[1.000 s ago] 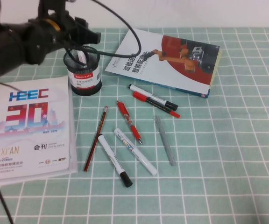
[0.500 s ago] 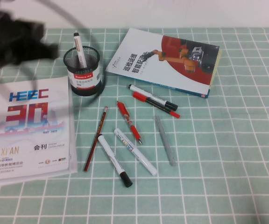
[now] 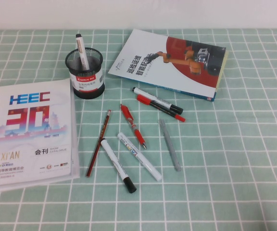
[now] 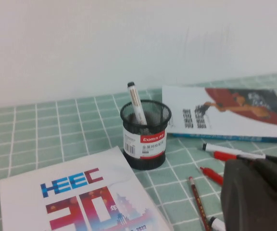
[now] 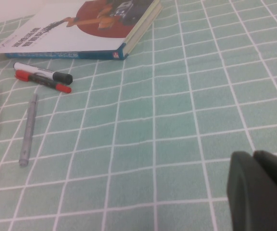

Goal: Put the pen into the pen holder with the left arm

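On the green checked cloth (image 3: 234,144) I see the white, black-tipped pen (image 3: 82,52) upright in the mesh pen holder (image 3: 84,74) near the far-left corner — left gripper (image 4: 261,195) and right gripper (image 5: 261,190) both apart from it, fingers pressed together.

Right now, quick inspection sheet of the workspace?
Surface: green checked cloth, flat.
Job's things: pen standing tilted in the pen holder, black end up.
Clutter: booklet; book; red pencil, red pen, grey pen and four markers lying loose.
Grippers: left gripper at the left wrist view's edge, empty; right gripper low over bare cloth, empty. Neither shows in the high view.
Cables: nothing seen.
Surroundings: plain white wall behind.
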